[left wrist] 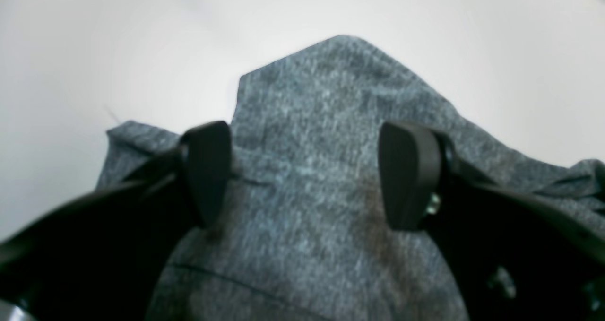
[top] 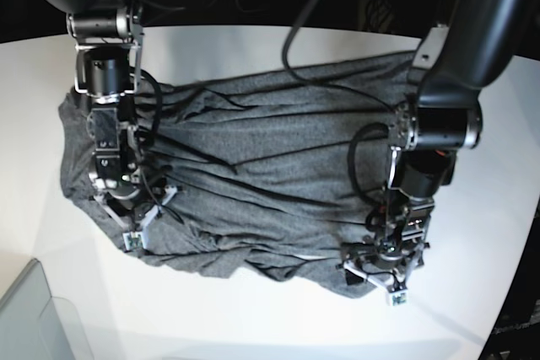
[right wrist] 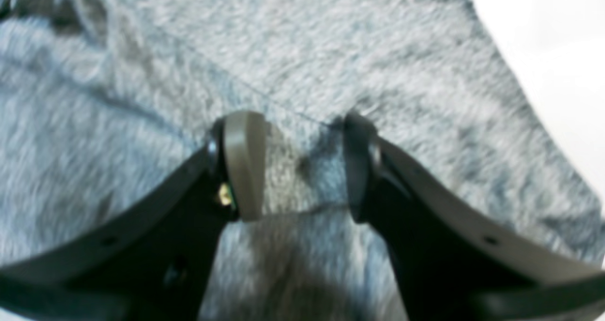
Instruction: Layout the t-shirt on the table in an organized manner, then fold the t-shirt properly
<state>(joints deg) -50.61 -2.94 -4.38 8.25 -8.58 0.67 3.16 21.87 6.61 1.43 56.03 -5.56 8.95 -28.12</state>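
Observation:
The dark heather-grey t-shirt lies spread but wrinkled across the white table, with many diagonal creases. My right gripper is down on the shirt's left part. In the right wrist view it is open, fingertips resting on the cloth, with a small ridge of cloth between them. My left gripper is at the shirt's lower right corner. In the left wrist view it is open wide over a pointed flap of the shirt, with bare table beyond.
A translucent grey bin corner stands at the table's lower left. Black cables hang from both arms over the shirt. The table's curved edge runs along the right side and the back.

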